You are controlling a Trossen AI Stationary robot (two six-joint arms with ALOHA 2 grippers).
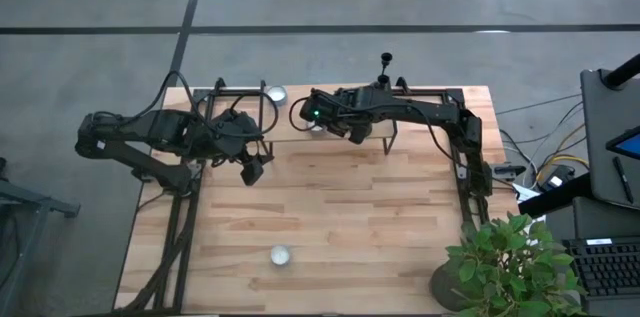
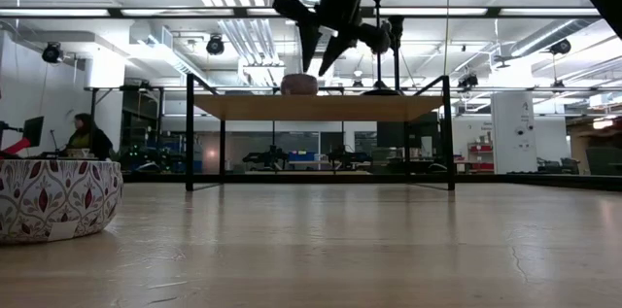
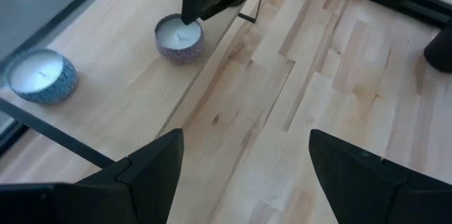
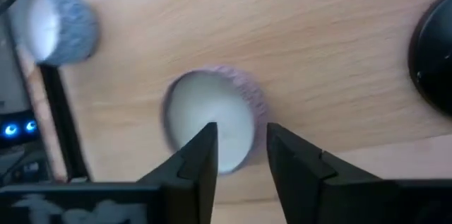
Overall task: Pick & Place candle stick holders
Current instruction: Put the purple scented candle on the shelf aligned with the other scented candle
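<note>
Right tool (image 4: 240, 150) narrowly open, empty, above pink candle (image 4: 212, 118) on shelf; left tool (image 3: 244, 160) wide open, empty.

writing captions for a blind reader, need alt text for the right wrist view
The right hand, fingers slightly apart, hovers just above a pale purple candle on a light wood shelf. A blue candle sits farther along the shelf, and a black round base shows at the picture's edge.
</note>
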